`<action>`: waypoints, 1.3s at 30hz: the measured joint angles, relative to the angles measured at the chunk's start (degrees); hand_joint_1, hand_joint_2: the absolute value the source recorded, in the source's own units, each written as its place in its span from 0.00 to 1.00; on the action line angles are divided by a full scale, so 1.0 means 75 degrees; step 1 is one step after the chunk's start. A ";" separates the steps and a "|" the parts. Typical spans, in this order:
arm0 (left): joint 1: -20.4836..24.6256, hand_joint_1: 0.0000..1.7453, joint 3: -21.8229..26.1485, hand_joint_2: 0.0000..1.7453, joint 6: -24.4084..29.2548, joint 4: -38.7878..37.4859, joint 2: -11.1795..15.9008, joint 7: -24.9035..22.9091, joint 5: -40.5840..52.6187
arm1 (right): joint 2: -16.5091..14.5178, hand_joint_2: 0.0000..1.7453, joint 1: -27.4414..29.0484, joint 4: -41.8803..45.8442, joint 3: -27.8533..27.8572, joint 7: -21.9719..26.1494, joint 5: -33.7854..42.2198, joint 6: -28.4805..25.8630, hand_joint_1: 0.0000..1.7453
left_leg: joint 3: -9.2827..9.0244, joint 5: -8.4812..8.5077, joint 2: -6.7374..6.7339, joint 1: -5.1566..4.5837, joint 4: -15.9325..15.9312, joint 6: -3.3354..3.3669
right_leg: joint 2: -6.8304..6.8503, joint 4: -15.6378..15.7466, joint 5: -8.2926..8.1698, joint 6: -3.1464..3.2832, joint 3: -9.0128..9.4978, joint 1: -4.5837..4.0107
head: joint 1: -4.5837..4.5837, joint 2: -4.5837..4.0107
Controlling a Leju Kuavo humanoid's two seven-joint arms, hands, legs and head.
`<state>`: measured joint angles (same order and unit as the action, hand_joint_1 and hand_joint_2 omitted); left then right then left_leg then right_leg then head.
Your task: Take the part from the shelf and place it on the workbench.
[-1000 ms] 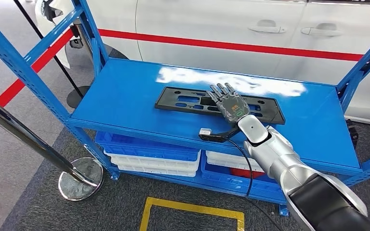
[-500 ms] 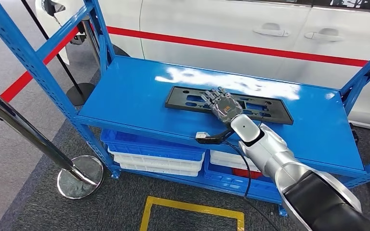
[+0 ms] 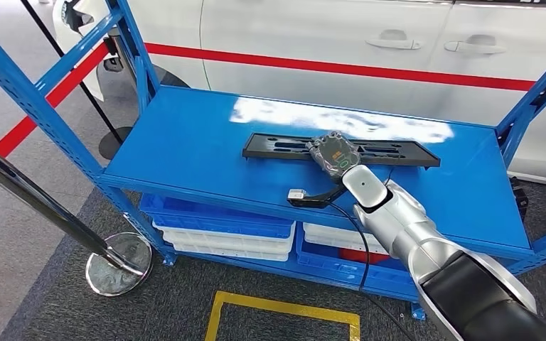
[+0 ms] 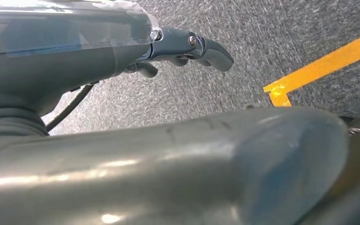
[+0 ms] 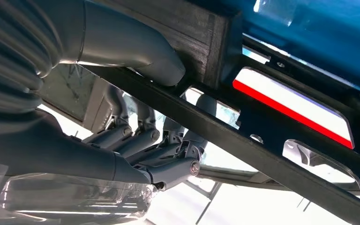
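A grey post (image 3: pixel 50 206) leans at the far left, just outside the blue shelf (image 3: pixel 185 142). The part (image 3: pixel 277 145), a long flat black frame with slots cut through it, sits over the middle of the top deck, and it looks tipped up on its near edge and not lying flat; whether its far edge touches the deck I cannot tell. The right hand (image 3: pixel 334 153) grips it near the middle of its length. In the right wrist view the thumb (image 5: pixel 136 49) presses on one face of a bar and the dark fingers (image 5: pixel 168 157) curl round the other side, so the frame is clamped between them.

The part seems light, thin and stiff, likely moulded plastic, with some flex along its length. A hold at the centre balances it, but the long ends could swing or catch a shelf upright (image 3: pixel 533 99) on the right. The smooth bars could slip, so a firm wrap round a bar beside a slot seems best.

The left hand (image 4: pixel 187 47) hangs over grey carpet, fingers loosely curled on nothing.
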<state>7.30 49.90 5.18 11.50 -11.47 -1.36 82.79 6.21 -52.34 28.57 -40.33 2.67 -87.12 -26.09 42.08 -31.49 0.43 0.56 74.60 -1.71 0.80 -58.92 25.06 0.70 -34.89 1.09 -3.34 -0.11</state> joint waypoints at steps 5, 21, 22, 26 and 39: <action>0.0025 0.00 0.0003 0.00 0.0017 0.0000 0.0014 0.0000 -0.0001 | 0.0046 1.00 -0.0040 0.0057 0.0040 0.0075 -0.0010 0.0016 0.97 | -0.0990 0.0867 0.0018 -0.0036 -0.2010 0.0175 | -0.0045 -0.0006 0.0009 -0.0104 0.0038 -0.0033 | 0.0000 0.0000; 0.0087 0.00 -0.0006 0.00 -0.0031 0.0000 0.0005 0.0019 0.0020 | 0.0064 1.00 0.0145 0.0211 0.0671 0.1183 0.1344 -0.0370 1.00 | -0.0974 0.0969 0.0006 -0.0064 -0.2130 0.0342 | -0.0040 -0.0009 0.0093 -0.0252 0.0120 -0.0037 | 0.0002 0.0000; 0.0091 0.00 -0.0006 0.00 -0.0031 0.0000 0.0005 0.0024 0.0020 | 0.0061 1.00 0.0183 0.0279 0.0771 0.1371 0.1536 -0.0385 1.00 | -0.0960 0.0977 0.0005 -0.0073 -0.2130 0.0303 | -0.0044 0.0009 0.0083 -0.0217 0.0107 -0.0052 | 0.0001 0.0000; 0.0094 0.00 -0.0008 0.00 -0.0036 0.0000 0.0008 0.0031 0.0023 | 0.0150 1.00 0.0286 0.0891 0.1172 0.2217 0.2640 -0.0124 1.00 | -0.0687 0.0604 0.0002 -0.0044 -0.1574 0.0122 | 0.0006 0.0076 0.0025 -0.0045 0.0108 -0.0003 | 0.0000 0.0000; 0.0070 0.00 -0.0001 0.00 -0.0050 0.0000 0.0007 0.0093 -0.0003 | 0.0782 1.00 0.0495 0.4290 0.1485 0.2988 0.5952 0.2211 1.00 | -0.0891 0.1016 0.0036 -0.0048 -0.2154 0.0341 | 0.0033 0.0044 0.0119 -0.0274 0.0118 -0.0045 | 0.0002 0.0000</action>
<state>7.83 49.89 4.81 11.50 -11.42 -0.66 82.77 12.07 -48.63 60.74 -29.19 25.08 -42.48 -9.51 35.40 -23.87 0.70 0.20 58.45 0.85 1.05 -58.59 25.95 -1.36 -34.01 0.76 -3.33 -0.11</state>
